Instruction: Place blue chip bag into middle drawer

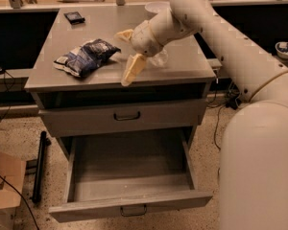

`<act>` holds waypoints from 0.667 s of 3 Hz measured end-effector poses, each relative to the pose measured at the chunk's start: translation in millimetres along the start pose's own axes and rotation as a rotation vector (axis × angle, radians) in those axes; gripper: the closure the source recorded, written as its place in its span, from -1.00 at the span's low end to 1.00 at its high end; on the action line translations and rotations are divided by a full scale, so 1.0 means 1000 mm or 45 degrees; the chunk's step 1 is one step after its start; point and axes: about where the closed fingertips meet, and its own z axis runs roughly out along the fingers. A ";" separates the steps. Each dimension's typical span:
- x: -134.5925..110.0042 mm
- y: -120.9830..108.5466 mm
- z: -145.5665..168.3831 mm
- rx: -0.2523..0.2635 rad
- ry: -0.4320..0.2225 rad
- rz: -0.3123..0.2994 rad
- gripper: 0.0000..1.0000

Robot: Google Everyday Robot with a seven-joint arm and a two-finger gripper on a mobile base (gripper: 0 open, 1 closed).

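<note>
First step only: reaching with empty, wide-splayed gripper [129, 51] beside blue chip bag [86, 56]; next, pinch bag, carry down to pulled-out middle drawer [129, 159].

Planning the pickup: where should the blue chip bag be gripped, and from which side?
Probably pinch the blue chip bag across its puffed end nearest the open pincer, which hangs beside it over the cabinet top, coming in sideways; elsewhere the bag lies flatter.

Arm [216, 32]: thick, smooth cream-white tube with faint ring seams at the joints.
Wrist [151, 32]: rounded cream-white housing, slimmer than the arm.
Gripper [121, 59]: two pale yellow tapered fingers, spread apart, over the cabinet top [182, 71].
Body [259, 166]: broad, plain cream-white shell.
</note>
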 end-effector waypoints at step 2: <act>0.010 -0.045 0.036 0.156 -0.097 0.101 -1.00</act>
